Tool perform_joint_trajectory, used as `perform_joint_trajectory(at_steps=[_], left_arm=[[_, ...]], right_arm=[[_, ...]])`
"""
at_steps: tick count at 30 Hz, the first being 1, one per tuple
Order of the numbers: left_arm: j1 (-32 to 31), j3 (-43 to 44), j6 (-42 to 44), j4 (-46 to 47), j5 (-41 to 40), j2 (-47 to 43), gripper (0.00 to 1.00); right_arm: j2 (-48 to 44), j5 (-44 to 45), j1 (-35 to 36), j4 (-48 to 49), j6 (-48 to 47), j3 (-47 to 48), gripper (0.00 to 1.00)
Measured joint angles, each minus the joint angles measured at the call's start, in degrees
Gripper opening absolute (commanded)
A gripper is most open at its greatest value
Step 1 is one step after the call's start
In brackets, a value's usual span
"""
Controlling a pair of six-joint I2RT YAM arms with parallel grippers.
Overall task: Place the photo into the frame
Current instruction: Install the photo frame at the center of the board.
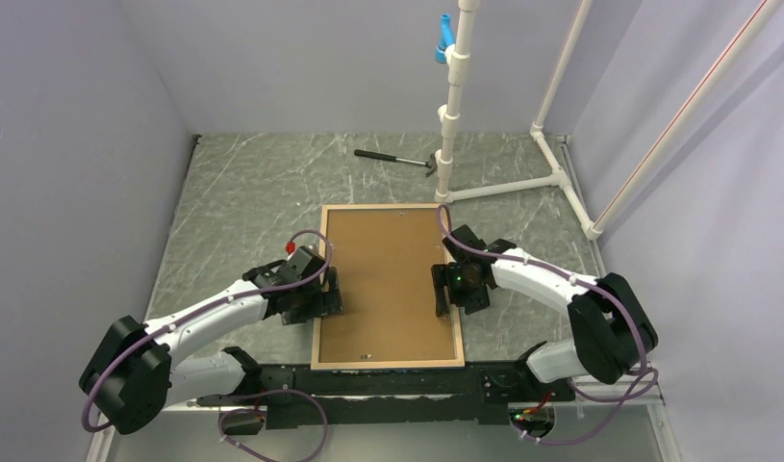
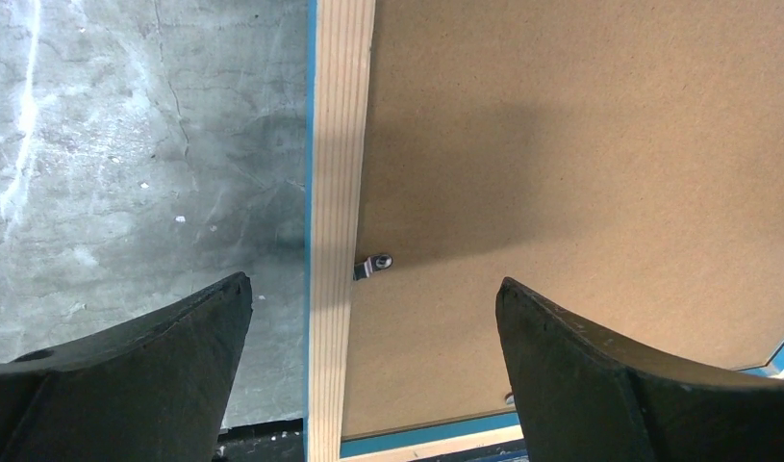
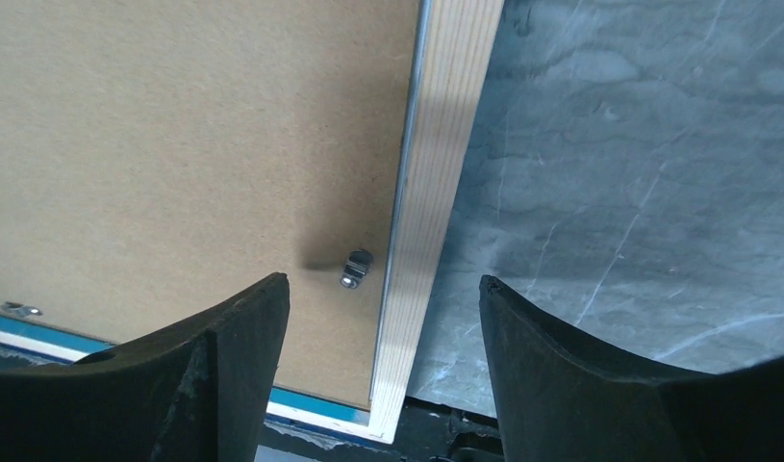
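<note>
— Two tools to enter. First item?

— Left gripper (image 1: 327, 293), black, two-fingered. Its jaws are spread very wide and hold nothing. The wrist view has one finger (image 2: 166, 366) over the grey marbled table (image 1: 243, 192) and the other over the plain brown backing board (image 1: 388, 279), with the left rail of the frame between them. Whether either finger touches anything, I cannot tell.

— Second item?

— Right gripper (image 1: 445, 289), same make. Its jaws are also apart, with nothing gripped. It straddles the right rail in the same way, one finger (image 3: 205, 375) over the board and the other over the table.

— Task piece and location?

— Large thin rectangular picture frame (image 1: 388, 365), lying flat at mid-table between the two grippers with its light wood back upward. A turquoise strip shows along its outer edge. The brown board sits inside its rails.

— Fittings?

— Small metal retaining clip (image 2: 373, 265) on the board just inside the left rail, and a matching clip (image 3: 356, 268) just inside the right rail. Each lies between its gripper's fingertips in the wrist view.

— Sundries?

— Black-handled hammer (image 1: 395, 160) at the far side of the table, well apart from the frame. Beside it stands a white plastic pipe stand (image 1: 455, 106).
</note>
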Motion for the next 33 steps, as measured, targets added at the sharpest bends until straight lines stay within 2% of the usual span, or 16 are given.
perform_joint_trajectory(at_steps=[4,6,12,18,19,25,29,31,33], left_arm=[[0.0,0.0,0.0,-0.4,-0.2,-0.1,0.99],[0.0,0.0,0.0,-0.5,-0.3,-0.1,0.99],[0.0,0.0,0.0,-0.7,-0.6,-0.1,0.98],[0.0,0.0,0.0,-0.7,-0.9,-0.1,0.98],[0.0,0.0,0.0,-0.7,-0.9,-0.1,0.98],[0.0,0.0,0.0,-0.8,-1.3,-0.1,0.98],[0.0,0.0,0.0,-1.0,-1.5,-0.1,0.98],[0.0,0.0,0.0,-1.2,-1.5,-0.1,0.98],[0.0,0.0,0.0,-1.2,-1.5,-0.1,0.98]], right_arm=[[2.0,1.6,1.7,0.1,1.2,-0.7,0.66],[2.5,1.9,2.1,0.3,1.6,-0.7,0.60],[2.5,2.4,2.8,0.6,2.6,-0.5,0.34],[2.5,3.3,2.3,-1.0,3.4,-0.2,0.01],[2.4,3.3,2.3,-0.9,3.6,-0.2,0.00],[2.0,3.4,2.4,-0.9,3.7,-0.2,0.02],[1.3,3.7,2.5,-0.6,3.7,-0.3,0.34],[0.9,4.0,2.5,-0.9,3.5,-0.3,0.37],[0.5,4.0,2.5,0.0,3.5,-0.2,0.36]])
